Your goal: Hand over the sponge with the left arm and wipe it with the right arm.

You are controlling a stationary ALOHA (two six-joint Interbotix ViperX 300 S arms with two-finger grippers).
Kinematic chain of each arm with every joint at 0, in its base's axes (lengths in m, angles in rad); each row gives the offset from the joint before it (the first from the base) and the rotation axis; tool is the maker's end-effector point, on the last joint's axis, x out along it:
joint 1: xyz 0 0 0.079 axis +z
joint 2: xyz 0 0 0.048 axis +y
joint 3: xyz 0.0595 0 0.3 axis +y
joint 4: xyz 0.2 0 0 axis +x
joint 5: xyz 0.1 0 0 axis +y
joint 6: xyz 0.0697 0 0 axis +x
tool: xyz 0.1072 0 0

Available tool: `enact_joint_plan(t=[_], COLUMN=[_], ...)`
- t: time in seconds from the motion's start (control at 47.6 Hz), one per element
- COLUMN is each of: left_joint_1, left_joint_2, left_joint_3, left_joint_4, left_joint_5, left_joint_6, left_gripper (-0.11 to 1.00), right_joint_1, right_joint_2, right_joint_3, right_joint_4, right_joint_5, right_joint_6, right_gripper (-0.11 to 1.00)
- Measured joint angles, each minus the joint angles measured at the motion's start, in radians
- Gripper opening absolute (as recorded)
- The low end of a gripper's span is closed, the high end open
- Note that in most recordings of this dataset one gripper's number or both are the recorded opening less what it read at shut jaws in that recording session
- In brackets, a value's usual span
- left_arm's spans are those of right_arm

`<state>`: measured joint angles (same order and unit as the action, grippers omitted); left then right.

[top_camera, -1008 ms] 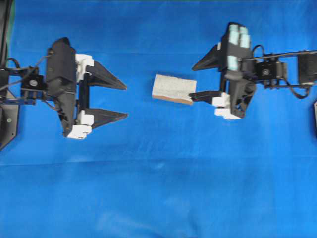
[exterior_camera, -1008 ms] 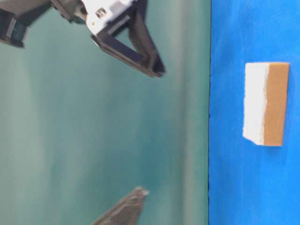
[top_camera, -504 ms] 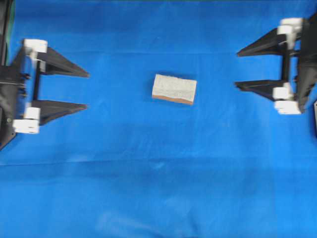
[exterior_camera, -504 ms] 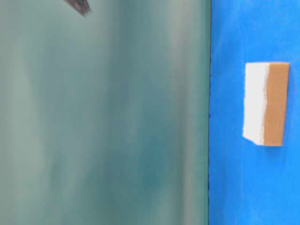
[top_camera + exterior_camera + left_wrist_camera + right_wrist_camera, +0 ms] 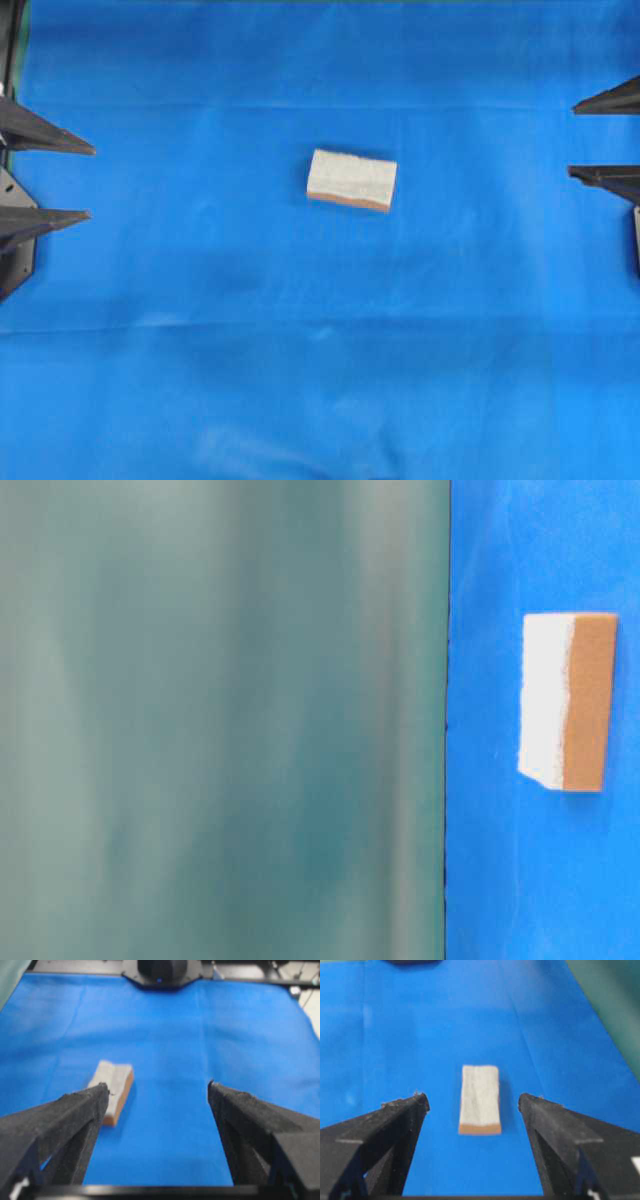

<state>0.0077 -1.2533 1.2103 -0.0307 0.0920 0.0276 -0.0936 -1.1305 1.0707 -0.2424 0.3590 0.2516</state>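
The sponge (image 5: 351, 180) lies flat on the blue cloth near the middle, pale top up, orange-brown layer below. It also shows in the table-level view (image 5: 568, 701), the left wrist view (image 5: 114, 1089) and the right wrist view (image 5: 480, 1098). My left gripper (image 5: 90, 182) is open and empty at the far left edge, only its fingertips in view. My right gripper (image 5: 572, 139) is open and empty at the far right edge. Both are far from the sponge. In the wrist views the left gripper (image 5: 157, 1091) and right gripper (image 5: 472, 1101) stand wide apart.
The blue cloth (image 5: 320, 360) covers the whole table. A black arm base (image 5: 161, 971) sits at the far cloth edge in the left wrist view. A black mount (image 5: 14, 255) is at the left edge.
Both arms have drawn back outward from the sponge, left arm to the left, right arm to the right, until only fingertips show. The right finger left the sponge's side. The sponge has not moved.
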Motion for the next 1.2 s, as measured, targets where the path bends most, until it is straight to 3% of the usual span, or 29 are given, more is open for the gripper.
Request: enact_joint_plan(t=[0.336, 1.197], left_joint_1=[0.0, 0.0], left_joint_2=[-0.092, -0.094], left_joint_3=[0.058, 0.057], left_joint_4=[0.0, 0.0], left_joint_5=[0.057, 0.06], left_joint_6=[0.005, 0.005], left_gripper=[0.77, 0.77], right_joint_1=[0.0, 0.0], right_joint_2=[-0.072, -0.071], right_joint_3=[0.08, 0.081], right_joint_4=[0.025, 0.029], right_joint_5=[0.046, 0.038], right_joint_6=[0.006, 0.006], right_gripper=[0.71, 0.71])
